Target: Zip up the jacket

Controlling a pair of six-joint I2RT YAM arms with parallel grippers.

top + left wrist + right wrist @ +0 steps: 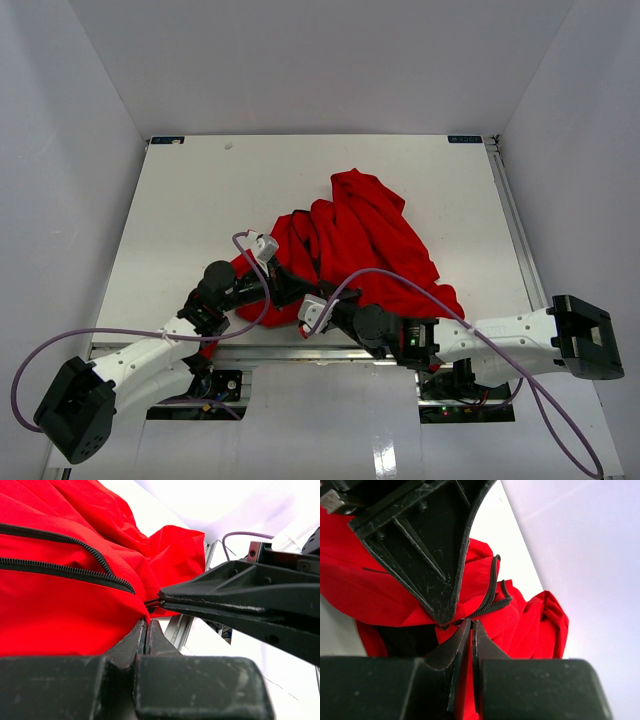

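The red jacket [372, 235] lies crumpled in the middle of the white table. Its dark zipper shows as two open tracks in the left wrist view [75, 572] and as a curled end in the right wrist view [492, 595]. My left gripper [290, 287] and right gripper [322, 303] meet tip to tip at the jacket's near edge. The left gripper [146, 626] is shut on the red hem. The right gripper [471, 625] is shut on the small dark pull by the zipper's end. The right gripper's fingers [240, 600] cross the left wrist view; the left gripper's fingers [430, 550] fill the top of the right wrist view.
A metal rail [300, 352] runs along the table's near edge and another along the right side [515, 220]. Purple cables [100, 335] loop over both arms. White walls enclose the table on three sides.
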